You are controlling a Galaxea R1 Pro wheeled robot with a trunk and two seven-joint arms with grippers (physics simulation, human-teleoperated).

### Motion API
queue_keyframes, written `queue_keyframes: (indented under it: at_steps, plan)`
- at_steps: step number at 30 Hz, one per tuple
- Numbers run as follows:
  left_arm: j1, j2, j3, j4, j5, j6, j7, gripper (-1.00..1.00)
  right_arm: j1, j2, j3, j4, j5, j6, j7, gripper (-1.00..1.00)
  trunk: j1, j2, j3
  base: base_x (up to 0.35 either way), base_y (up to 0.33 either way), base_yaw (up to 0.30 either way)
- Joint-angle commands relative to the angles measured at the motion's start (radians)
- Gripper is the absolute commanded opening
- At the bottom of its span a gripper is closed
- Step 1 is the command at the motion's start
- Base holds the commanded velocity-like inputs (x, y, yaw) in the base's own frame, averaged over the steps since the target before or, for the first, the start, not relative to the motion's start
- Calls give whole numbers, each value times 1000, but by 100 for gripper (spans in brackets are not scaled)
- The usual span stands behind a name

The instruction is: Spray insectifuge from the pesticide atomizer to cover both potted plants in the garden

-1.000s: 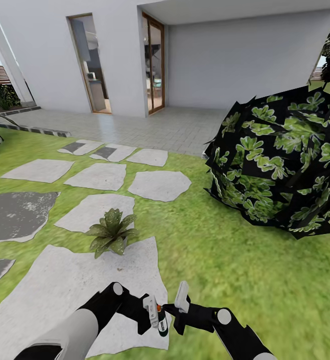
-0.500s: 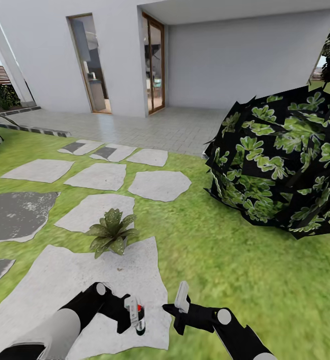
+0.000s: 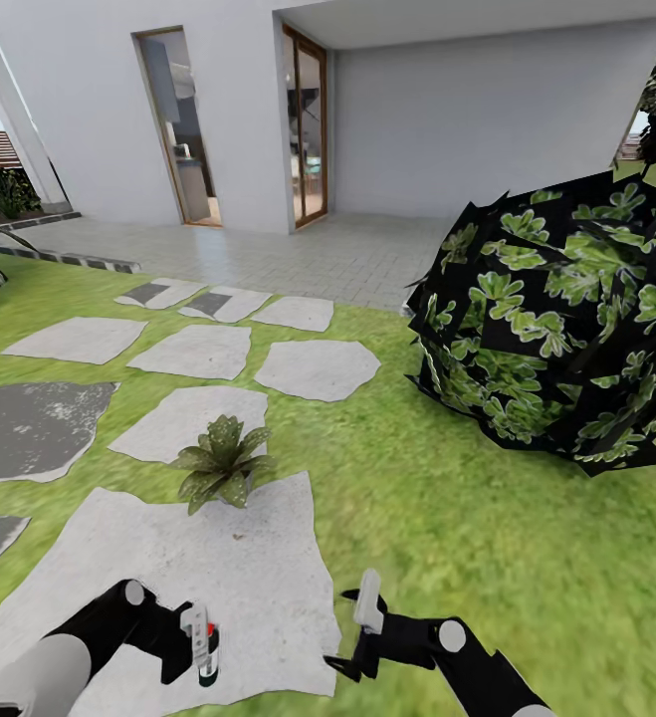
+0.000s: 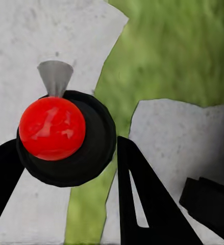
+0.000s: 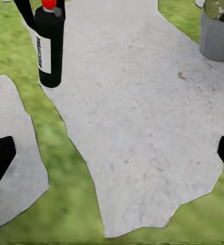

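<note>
My left gripper (image 3: 198, 645) is shut on the pesticide atomizer (image 3: 209, 664), a slim dark bottle with a red top, held upright low over a grey stepping stone (image 3: 168, 568). In the left wrist view the atomizer (image 4: 60, 135) is seen from above, between the black fingers (image 4: 140, 199). My right gripper (image 3: 352, 642) stands open and empty a short way to the right; its wrist view looks across the stone at the atomizer (image 5: 49, 48). One potted plant (image 3: 221, 463), a low green rosette in a grey pot (image 5: 217, 35), sits at the stone's far edge. The second potted plant is out of view.
A big dark broad-leaved bush (image 3: 556, 329) fills the right side of the lawn. More stepping stones (image 3: 198, 351) lead toward the paved terrace (image 3: 298, 254) and the house doors (image 3: 306, 124). Open grass (image 3: 437, 518) lies between the stones and the bush.
My left gripper has carried the atomizer leftward and nearer to me, away from the right gripper. The right gripper has sunk slightly and opened.
</note>
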Motion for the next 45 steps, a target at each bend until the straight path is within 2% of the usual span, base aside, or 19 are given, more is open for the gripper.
queue_keyframes:
  at_steps: [1, 3, 5, 7, 8, 10, 13, 14, 15, 16, 17, 21, 22, 24, 28, 30, 32, 35, 45]
  plan:
    - [5, 3, 6, -1, -6, -8, 10, -100, 0, -8, -3, 5, 10, -6, -2, 100, 0, 0, -1, 0, 0, 0]
    - [19, 4, 9, -1, -1, -7, 42, -100, 0, -34, -4, 9, 9, -6, -4, 100, 0, 0, -1, 0, 0, 0]
    - [38, 4, 11, 0, 24, -6, 116, -100, 1, -78, -3, 15, 7, -6, -14, 100, 0, 0, -1, 0, 0, 0]
    - [56, 3, 11, 10, 78, -5, 196, -100, 2, -108, -3, 52, 6, -7, -49, 100, 0, 0, -1, 0, 0, 0]
    - [64, 1, 12, 22, 117, -5, 239, -100, 2, -120, -3, 84, 5, -7, -77, 100, 0, 0, -1, 0, 0, 0]
    - [75, -4, 19, 61, 231, -6, 351, -100, 3, -138, -3, 177, 4, -8, -176, 100, 0, 0, -1, 0, 0, 0]
    - [79, -13, 23, 124, 438, -7, 511, -100, 3, -145, -3, 313, 1, -10, -380, 100, 0, 0, -1, 0, 0, 0]
    - [80, -17, 23, 135, 484, -7, 549, -100, 3, -145, -3, 338, -1, -12, -428, 100, 0, 0, -1, 0, 0, 0]
    - [81, -21, 23, 152, 544, -8, 606, -100, 4, -146, -3, 372, -14, -18, -494, 100, 0, 0, -1, 0, 0, 0]
    - [82, -23, 24, 164, 572, -8, 638, -100, 4, -146, -3, 391, -34, -25, -529, 100, 0, 0, -1, 0, 0, 0]
    - [89, -25, 24, 186, 599, -12, 675, -100, 4, -146, -3, 413, -87, -43, -570, 100, 0, 0, -1, 0, 0, 0]
    - [148, -39, 24, 216, 626, -28, 713, -100, 26, -148, -3, 435, -297, -97, -648, 100, 0, 0, -1, 0, 0, 0]
    - [165, -41, 24, 216, 634, -41, 716, -100, 38, -149, -3, 437, -352, -103, -694, 100, 0, 0, -1, 0, 0, 0]
    - [177, -43, 24, 220, 662, -56, 719, -100, 54, -150, -2, 438, -414, -110, -792, 100, 0, 0, -1, 0, 0, 0]
    - [193, -42, 25, 224, 755, -67, 727, -100, 65, -142, 0, 439, -448, -186, -947, 100, 0, 0, -1, 0, 0, 0]
    - [198, -43, 24, 225, 804, -69, 755, -100, 67, -137, 1, 440, -452, -209, -972, 100, 0, 0, -1, 0, 0, 0]
    - [200, -45, 24, 223, 833, -70, 783, -100, 67, -127, 1, 440, -453, -216, -979, 100, 0, 0, -1, 0, 0, 0]
    - [203, -47, 24, 226, 878, -70, 827, -100, 68, -94, 1, 441, -453, -220, -983, 100, 0, 0, -1, 0, 0, 0]
    - [206, -52, 24, 228, 883, -70, 823, -100, 69, -87, -2, 440, -471, -220, -985, 100, 0, 0, 2, 0, 0, -159]
